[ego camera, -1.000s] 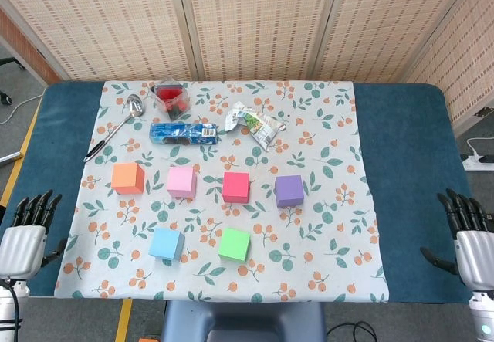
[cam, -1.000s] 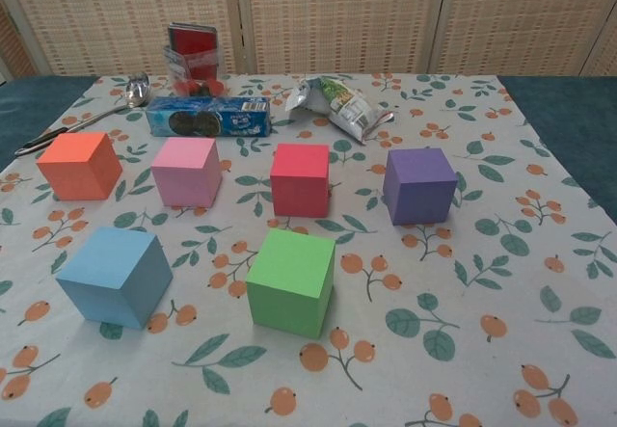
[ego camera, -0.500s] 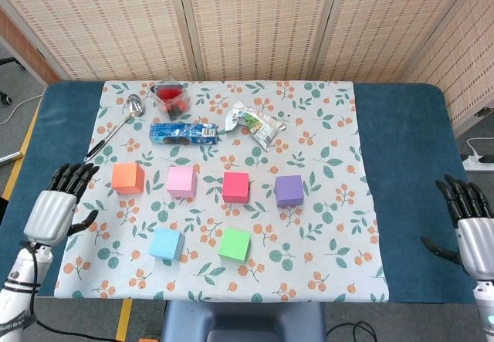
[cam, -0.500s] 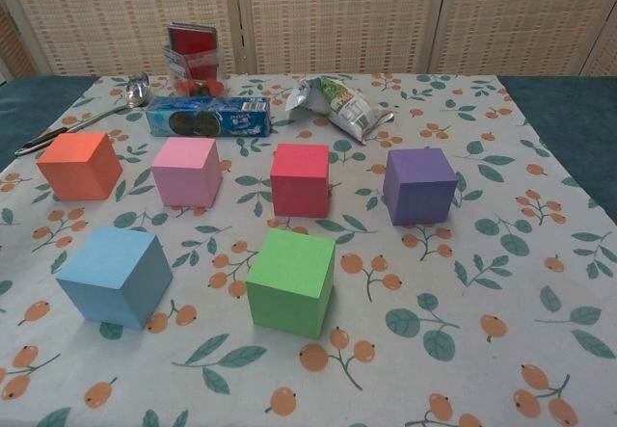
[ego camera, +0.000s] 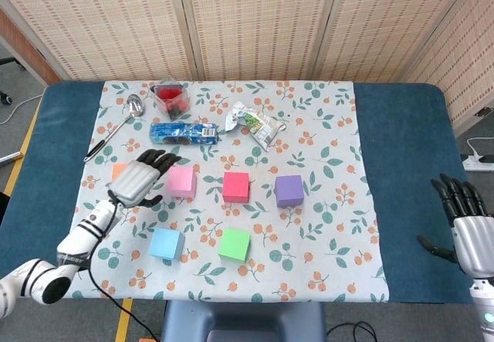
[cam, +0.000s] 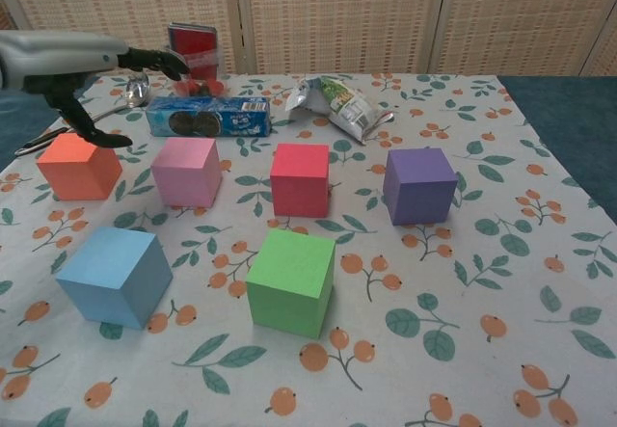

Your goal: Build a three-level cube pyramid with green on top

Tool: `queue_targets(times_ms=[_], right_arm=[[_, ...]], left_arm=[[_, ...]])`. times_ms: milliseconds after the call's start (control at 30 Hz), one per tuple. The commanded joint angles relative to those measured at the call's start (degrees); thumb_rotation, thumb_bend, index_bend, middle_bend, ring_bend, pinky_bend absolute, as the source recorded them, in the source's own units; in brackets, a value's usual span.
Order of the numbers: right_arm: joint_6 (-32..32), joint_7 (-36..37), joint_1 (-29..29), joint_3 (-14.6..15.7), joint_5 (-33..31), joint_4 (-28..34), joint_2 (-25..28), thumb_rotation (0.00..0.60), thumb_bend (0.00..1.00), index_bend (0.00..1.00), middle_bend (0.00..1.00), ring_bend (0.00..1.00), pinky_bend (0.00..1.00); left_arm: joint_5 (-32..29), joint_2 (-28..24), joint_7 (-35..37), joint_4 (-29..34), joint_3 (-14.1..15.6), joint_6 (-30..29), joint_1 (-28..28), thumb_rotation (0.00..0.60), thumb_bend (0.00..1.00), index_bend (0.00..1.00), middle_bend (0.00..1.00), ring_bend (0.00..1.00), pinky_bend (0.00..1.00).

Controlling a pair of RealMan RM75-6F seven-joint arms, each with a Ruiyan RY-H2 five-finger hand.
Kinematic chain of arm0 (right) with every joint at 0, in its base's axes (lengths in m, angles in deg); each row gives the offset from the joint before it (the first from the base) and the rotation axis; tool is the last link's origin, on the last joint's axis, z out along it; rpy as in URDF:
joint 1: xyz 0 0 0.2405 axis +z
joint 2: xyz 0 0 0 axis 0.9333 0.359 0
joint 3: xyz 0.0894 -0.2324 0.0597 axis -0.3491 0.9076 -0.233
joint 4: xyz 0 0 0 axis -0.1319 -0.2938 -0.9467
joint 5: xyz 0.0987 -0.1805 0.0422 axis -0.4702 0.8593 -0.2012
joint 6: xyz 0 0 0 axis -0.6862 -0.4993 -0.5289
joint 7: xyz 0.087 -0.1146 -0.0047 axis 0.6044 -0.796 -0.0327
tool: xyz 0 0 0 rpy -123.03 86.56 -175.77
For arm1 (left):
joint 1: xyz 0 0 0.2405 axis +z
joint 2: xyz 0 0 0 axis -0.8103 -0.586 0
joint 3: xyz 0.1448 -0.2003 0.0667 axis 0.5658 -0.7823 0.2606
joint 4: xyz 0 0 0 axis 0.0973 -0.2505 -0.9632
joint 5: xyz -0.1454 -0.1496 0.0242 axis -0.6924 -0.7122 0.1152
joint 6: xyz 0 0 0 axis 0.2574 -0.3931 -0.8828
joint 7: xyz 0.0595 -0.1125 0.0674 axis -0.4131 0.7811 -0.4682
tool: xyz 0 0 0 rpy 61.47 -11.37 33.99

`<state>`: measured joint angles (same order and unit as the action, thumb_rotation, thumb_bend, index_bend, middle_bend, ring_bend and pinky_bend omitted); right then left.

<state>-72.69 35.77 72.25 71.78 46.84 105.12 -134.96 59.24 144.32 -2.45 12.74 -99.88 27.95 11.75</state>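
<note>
Behind the worktop (ego camera: 401,164), woven panels (ego camera: 255,22) close off the room, and a floral cloth (ego camera: 324,226) covers the worktop's middle. The left hand (ego camera: 139,180) hovers over the orange cube (cam: 79,165), its fingers (cam: 154,59) spread and holding nothing (a second ago it sat at the near left edge, so it has swung in over the cloth). The right hand (ego camera: 467,230) waits at the near right edge, fingers apart, empty. The green cube (ego camera: 234,244) sits nearer the robot than the left fingers, off to their right, beside the blue cube (ego camera: 167,243). Pink cube (ego camera: 181,181), red cube (ego camera: 235,187) and purple cube (ego camera: 289,190) line up rightward of those fingers.
</note>
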Motion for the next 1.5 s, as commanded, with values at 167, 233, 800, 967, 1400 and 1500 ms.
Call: queue_targets(times_ms=[167,233,800,967,1400,1500], right_arm=[[0.12,-0.08,0.04,-0.02,-0.41,-0.44,-0.17,0.6,0.0,0.0,0.0,0.0,0.0],[0.27,-0.13,0.12,-0.01,-0.49,-0.56,-0.22,0.6,0.0,0.0,0.0,0.0,0.0],[1.33,0.96,0.85,0.35,-0.28,-1.96,-0.99,0.6,0.0,0.0,0.0,0.0,0.0],[1.42,1.07,0.92,0.39,-0.43,-2.28,-1.22,0.6,0.0,0.0,0.0,0.0,0.0],[0.85,1.37,0.66,0.37,-0.72,-2.6,-1.37,0.6,0.0,0.0,0.0,0.0,0.0],[0.84,1.49,0.63,0.37,-0.81,-2.67,-1.3,0.6,0.0,0.0,0.0,0.0,0.0]], left_arm=[[-12.19,6.87,-7.06,-6.64,0.67,5.0,-7.07,0.6,0.33,0.0,0.03,0.02,0.06],[-14.43,7.6,-7.9,-7.33,1.02,5.19,-8.02,0.6,0.33,0.0,0.03,0.02,0.06],[-23.67,13.1,-12.52,-13.29,5.13,1.81,-11.24,0.6,0.33,0.03,0.13,0.14,0.07],[-23.81,13.7,-11.37,-14.51,5.52,2.46,-11.5,0.6,0.32,0.05,0.19,0.2,0.08],[-21.3,15.75,-8.6,-16.85,5.4,1.25,-11.83,0.6,0.31,0.15,0.43,0.4,0.14],[-20.17,15.42,-7.25,-16.08,4.82,1.13,-11.92,0.6,0.31,0.16,0.44,0.41,0.14]])
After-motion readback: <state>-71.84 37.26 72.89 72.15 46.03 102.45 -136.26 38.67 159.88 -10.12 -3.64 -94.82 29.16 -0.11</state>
